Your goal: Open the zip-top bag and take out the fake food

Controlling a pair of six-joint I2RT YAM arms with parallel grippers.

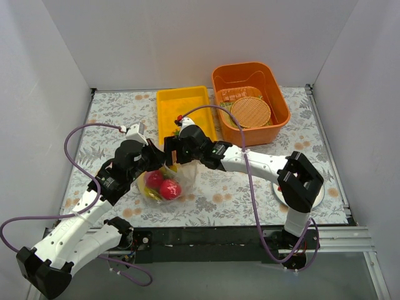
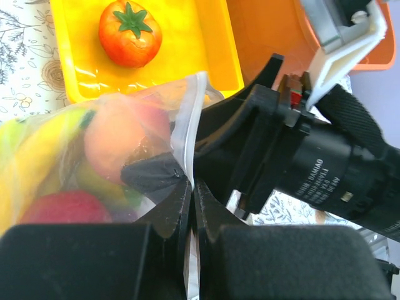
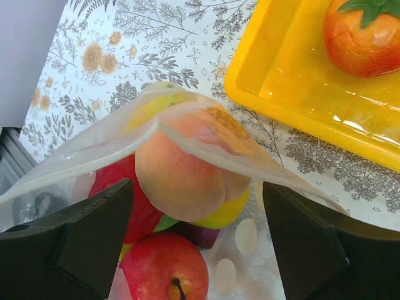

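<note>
Left pincer [image 2: 192,203]: clenched on the bag [image 2: 185,125] at its mouth edge, thin film and zip strip nipped between the pads. Right pincer [image 3: 197,206]: released, jaws spread wide to either side of the open mouth, nothing gripped. From the left wrist view, one finger seemingly inside the film, not sure. Between those jaws: peach [image 3: 178,175], topmost of the toy fruit, touching the rim film. Red apple [image 3: 164,265] deeper in, with yellow, green and purple pieces packed around.

Bag: on the flowered table [image 1: 112,109], left of centre, just near of the yellow tray [image 3: 294,81]. Tomato [image 3: 362,34] lying in that tray, out of the bag. Orange basket [image 1: 245,66] far right, beside the tray, woven disc [image 1: 251,111] inside.

Handling, as judgement: film soft, crinkly, slippery, no stiffness of its own, likely to collapse or slide if let go. Best hold on the thicker zip strip, as now. Fruit probably light, hard, glossy and round, so apt to squirt from the pads. Take the peach across its widest part, square on, with a gentle squeeze, and keep the mouth pinned.
</note>
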